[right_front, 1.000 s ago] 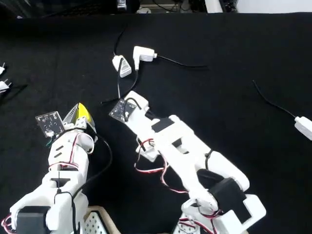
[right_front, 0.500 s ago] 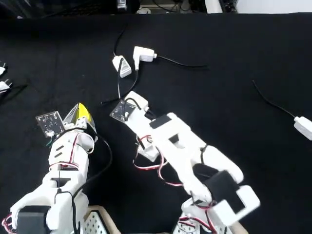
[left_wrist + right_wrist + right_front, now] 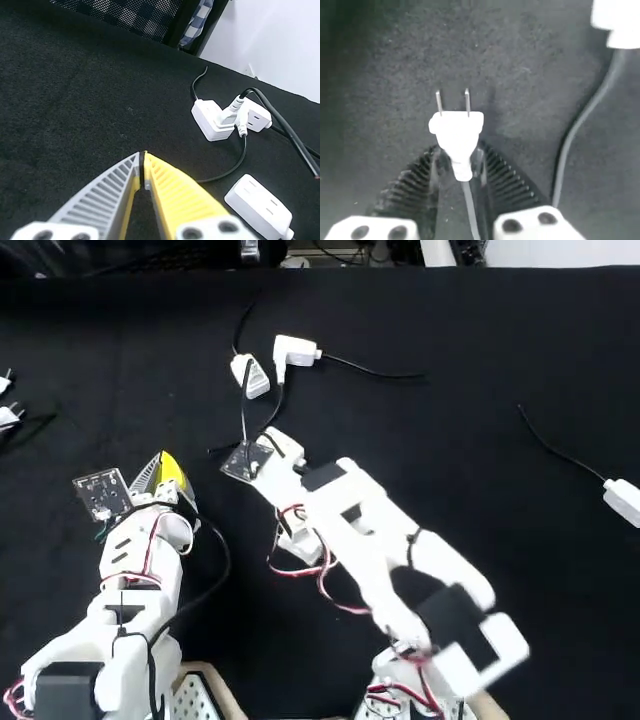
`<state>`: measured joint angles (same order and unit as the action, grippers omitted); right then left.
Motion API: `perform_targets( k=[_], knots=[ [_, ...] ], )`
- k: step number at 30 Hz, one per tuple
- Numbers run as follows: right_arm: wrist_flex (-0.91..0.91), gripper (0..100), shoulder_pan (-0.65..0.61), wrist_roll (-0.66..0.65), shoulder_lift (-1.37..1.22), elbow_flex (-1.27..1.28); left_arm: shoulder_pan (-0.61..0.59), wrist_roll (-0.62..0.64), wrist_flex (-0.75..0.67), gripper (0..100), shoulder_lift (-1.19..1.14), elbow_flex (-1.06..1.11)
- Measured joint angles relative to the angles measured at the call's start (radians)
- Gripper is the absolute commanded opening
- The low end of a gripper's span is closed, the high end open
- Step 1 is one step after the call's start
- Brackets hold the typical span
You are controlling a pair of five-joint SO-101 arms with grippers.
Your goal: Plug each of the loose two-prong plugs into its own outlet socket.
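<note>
- Over the last second the right arm (image 3: 370, 540) has swung its rear links leftward, and its wrist has crept slightly up and left toward the sockets. The left arm (image 3: 130, 570) has kept its place.
- At the left edge of the black table (image 3: 480, 390) lie two small white loose plugs (image 3: 8, 417), one just above the other, well apart from both arms.
- The left gripper (image 3: 143, 156) sits over the cloth, left of the right arm's wrist. Its grey and yellow fingers (image 3: 170, 185) are pressed together with nothing between them.
- Nearer that gripper, the left wrist view shows a slotted block (image 3: 257, 206), white with two pairs of slots on its face.
- Toward the far middle of the table lies a white socket block (image 3: 250, 375). A corded plug (image 3: 230, 112) on a black cord appears pushed into it.
- Just beside it on the right lies a second socket block (image 3: 295, 350), its cord running off to the right.
- The right gripper (image 3: 458, 152) has its fingers clamped on the neck of a white two-prong plug (image 3: 456, 131). The prongs point away from the gripper, and the cord runs back between the fingers. The wrist is near the socket pair, on the near side.
- At the right edge lies a white edge block (image 3: 622, 500) on a thin black cord. Whether it is a plug or a socket I cannot tell.
</note>
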<state>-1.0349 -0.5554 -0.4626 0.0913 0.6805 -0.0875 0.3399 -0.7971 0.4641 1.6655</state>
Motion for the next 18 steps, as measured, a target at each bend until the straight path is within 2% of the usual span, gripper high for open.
perform_targets(
  k=[3,9,18],
  knots=[
    [-0.049,1.1,-0.020,0.021,0.115,0.000,0.000,0.002,-0.005,3,0.000,0.000],
    [-0.169,1.1,-0.054,0.034,0.311,0.000,0.006,0.002,-0.138,3,0.000,0.000],
    [-0.261,1.1,-0.058,0.034,0.410,0.000,0.178,0.002,-0.198,3,0.000,0.000]
  ],
)
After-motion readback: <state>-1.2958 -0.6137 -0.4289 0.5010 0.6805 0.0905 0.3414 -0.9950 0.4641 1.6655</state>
